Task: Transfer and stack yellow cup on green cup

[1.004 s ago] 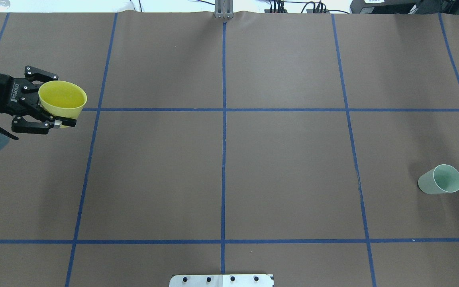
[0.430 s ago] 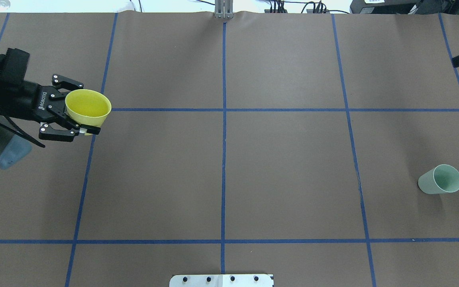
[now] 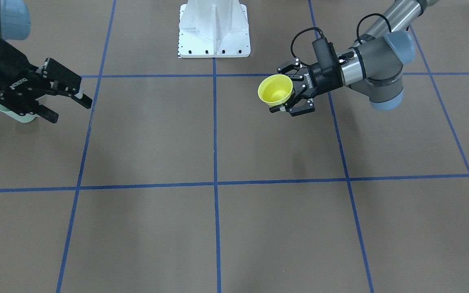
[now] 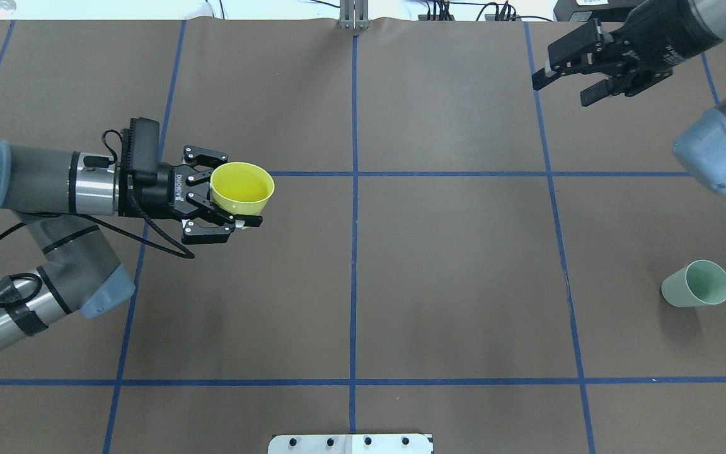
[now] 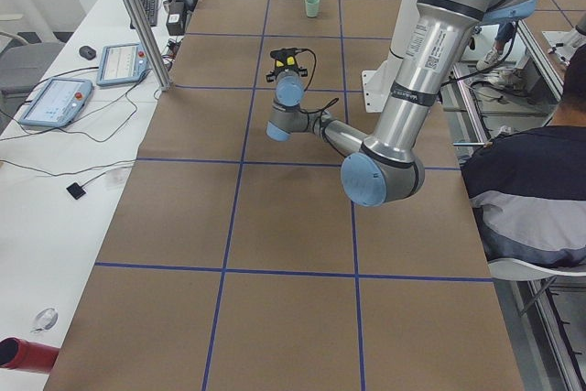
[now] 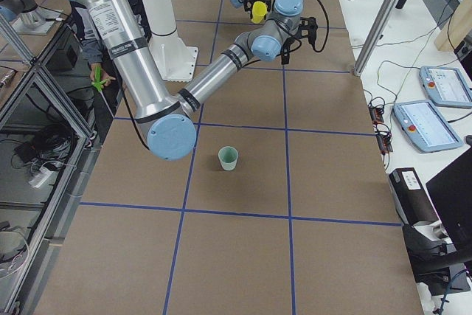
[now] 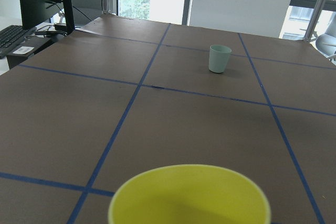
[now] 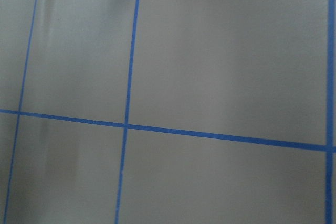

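The brown surface is reached over on its left half by the left arm. The left fingers are clamped on the wall of the yellow cup, which is held mouth-up above the surface. The right fingers are spread apart and empty over the far right corner. The green cup is stood upright on the right side, well apart from both.

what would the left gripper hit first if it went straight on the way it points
Probably the table top: the left gripper, holding the yellow cup, points across open table; the green cup sits off that line, though depth is unclear.
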`<state>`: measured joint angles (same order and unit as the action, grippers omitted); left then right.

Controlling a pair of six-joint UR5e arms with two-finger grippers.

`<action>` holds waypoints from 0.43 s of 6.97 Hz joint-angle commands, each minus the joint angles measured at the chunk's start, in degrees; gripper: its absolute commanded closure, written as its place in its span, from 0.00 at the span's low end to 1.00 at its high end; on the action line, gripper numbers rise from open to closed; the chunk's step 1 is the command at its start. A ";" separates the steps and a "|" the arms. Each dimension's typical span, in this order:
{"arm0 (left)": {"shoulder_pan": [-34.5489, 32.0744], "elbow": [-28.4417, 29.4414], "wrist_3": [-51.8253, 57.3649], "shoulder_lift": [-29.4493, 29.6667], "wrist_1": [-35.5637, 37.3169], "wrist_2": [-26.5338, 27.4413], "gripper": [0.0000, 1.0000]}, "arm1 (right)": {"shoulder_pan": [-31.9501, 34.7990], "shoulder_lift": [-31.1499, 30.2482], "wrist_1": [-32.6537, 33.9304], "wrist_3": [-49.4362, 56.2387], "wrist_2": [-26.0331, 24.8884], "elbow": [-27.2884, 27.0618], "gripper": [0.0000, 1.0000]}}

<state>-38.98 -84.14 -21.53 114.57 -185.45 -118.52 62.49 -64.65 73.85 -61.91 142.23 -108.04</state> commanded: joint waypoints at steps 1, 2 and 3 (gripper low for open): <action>6.95 0.81 0.26 3.90 -4.54 11.06 0.76 | -3.07 3.99 2.07 -8.11 -0.38 -0.06 0.01; 7.77 0.73 0.43 5.74 -5.17 12.24 0.74 | -4.47 8.09 8.87 -8.40 -0.55 0.03 0.01; 7.78 0.81 0.44 6.19 -4.66 12.26 0.73 | -6.40 10.83 13.46 -8.40 -0.82 -0.15 0.01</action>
<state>-31.91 -83.39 -21.17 119.67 -189.98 -107.36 58.12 -57.32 81.71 -69.76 141.68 -108.08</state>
